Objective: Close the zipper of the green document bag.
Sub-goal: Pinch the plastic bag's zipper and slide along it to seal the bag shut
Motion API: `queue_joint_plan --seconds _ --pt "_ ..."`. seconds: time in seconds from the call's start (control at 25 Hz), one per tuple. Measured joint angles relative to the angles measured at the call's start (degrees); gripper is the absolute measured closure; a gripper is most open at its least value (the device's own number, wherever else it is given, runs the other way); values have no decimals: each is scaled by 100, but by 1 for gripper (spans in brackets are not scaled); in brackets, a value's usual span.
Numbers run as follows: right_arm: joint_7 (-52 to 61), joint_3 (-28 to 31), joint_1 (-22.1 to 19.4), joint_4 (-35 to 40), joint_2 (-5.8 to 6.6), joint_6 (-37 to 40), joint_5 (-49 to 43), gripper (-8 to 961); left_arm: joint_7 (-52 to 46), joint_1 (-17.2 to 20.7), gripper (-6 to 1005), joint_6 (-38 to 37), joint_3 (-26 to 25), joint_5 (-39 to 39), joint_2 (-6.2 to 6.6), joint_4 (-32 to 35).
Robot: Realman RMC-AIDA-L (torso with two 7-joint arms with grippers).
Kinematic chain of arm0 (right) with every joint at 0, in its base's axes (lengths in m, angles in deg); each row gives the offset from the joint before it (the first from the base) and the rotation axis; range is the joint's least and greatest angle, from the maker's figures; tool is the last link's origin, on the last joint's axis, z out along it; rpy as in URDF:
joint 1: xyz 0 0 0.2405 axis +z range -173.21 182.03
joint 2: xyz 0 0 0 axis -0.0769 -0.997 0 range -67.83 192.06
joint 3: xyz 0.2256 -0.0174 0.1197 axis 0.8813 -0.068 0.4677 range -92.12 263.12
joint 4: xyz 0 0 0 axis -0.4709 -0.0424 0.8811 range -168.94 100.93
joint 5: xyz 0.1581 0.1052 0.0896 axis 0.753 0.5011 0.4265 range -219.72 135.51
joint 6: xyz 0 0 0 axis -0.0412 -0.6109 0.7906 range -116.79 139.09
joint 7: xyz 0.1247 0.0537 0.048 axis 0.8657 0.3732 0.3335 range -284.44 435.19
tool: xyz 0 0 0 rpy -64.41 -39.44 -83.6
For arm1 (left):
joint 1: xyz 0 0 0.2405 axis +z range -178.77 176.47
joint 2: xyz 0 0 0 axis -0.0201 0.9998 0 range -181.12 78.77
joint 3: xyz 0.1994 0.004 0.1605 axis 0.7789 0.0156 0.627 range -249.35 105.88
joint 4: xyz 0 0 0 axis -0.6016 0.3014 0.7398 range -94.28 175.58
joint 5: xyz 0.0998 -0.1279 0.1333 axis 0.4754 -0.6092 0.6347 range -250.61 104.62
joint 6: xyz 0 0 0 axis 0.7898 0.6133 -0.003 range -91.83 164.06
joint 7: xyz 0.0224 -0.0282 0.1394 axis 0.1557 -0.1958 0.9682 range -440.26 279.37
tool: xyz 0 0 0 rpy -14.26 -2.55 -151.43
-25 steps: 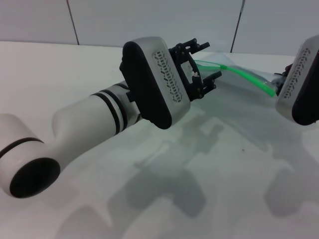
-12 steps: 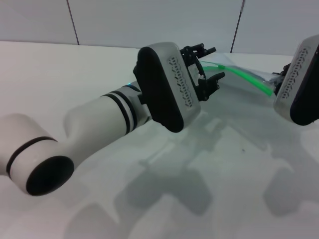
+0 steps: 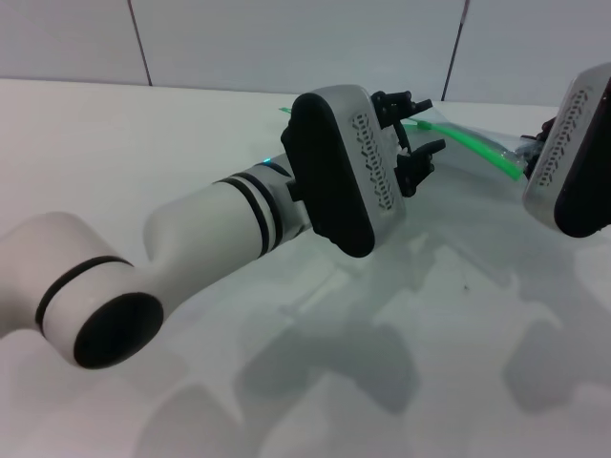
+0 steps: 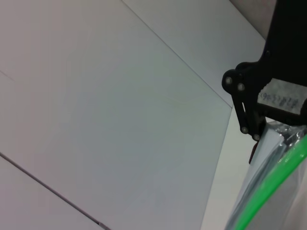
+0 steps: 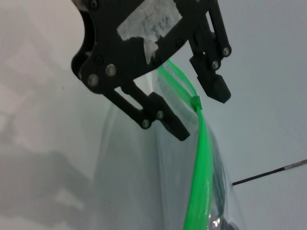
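Observation:
The green document bag (image 3: 498,143) is a translucent pouch held off the white table (image 3: 191,143) at the back right. Its bright green zipper (image 3: 477,150) slopes down toward my right gripper (image 3: 540,153), which grips the bag's end at the right edge. My left gripper (image 3: 420,129) is open, with one finger on each side of the zipper. In the right wrist view the left gripper (image 5: 200,114) straddles the small slider tab (image 5: 195,103) on the zipper (image 5: 204,163) without touching it. The left wrist view shows the zipper (image 4: 276,184) running to the right gripper (image 4: 249,115).
White wall panels (image 3: 286,38) stand close behind the table's far edge. My thick left forearm (image 3: 210,239) stretches across the middle of the table. Bare tabletop lies in front and to the left.
My left arm has moved right along the zipper, toward the right gripper, with its fingers still open. The right arm has stayed put.

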Motion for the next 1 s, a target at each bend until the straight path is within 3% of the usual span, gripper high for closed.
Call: queue_joint_plan --seconds 0.16,0.6,0.68,1.0 --pt "-2 -8 1 -3 -4 0 0 892 0 -33 568 2 -35 -5 -45 47" --pt "-6 -26 24 -29 -9 0 0 889 0 -36 750 4 -146 -21 -89 69" --pt "-10 -29 26 -29 -9 0 0 889 0 -36 856 1 -158 -19 -110 112" --pt "-11 -36 26 -25 -9 0 1 887 0 -36 843 -41 -173 12 -130 135"
